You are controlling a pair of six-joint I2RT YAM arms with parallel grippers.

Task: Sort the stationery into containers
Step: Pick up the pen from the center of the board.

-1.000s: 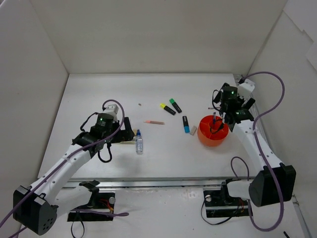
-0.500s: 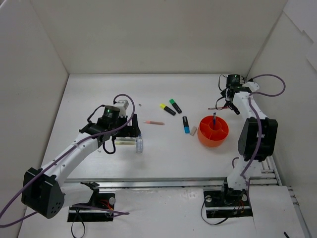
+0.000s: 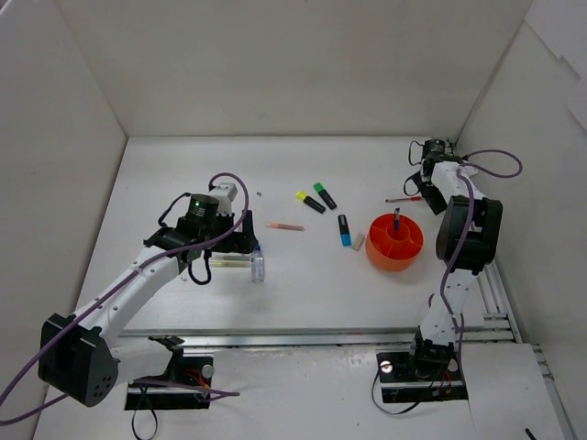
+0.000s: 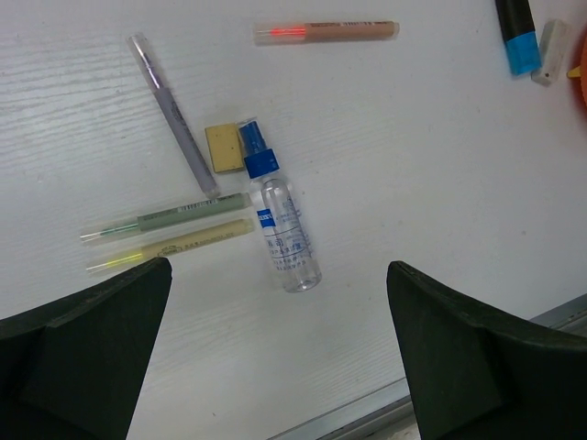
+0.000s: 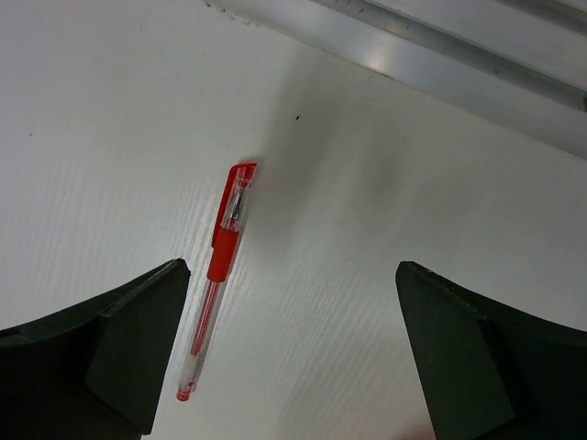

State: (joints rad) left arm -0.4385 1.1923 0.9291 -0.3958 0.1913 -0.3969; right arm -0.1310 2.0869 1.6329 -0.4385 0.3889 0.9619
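Note:
The orange-red pot stands at the right with a blue pen upright in it. My right gripper is open and empty behind the pot, just above a red pen. In the right wrist view that pen lies close to the left finger. My left gripper is open and empty above a clear blue-capped tube, beside green and yellow thin pens, a grey pen and a small yellow block.
Yellow, green and blue capped highlighters, a white eraser and a salmon pen lie mid-table. White walls enclose the table. A metal rail runs along the right edge.
My right arm has swung from over the pot to the back right, above the red pen. My left gripper has shifted a little right, over the pens and the tube.

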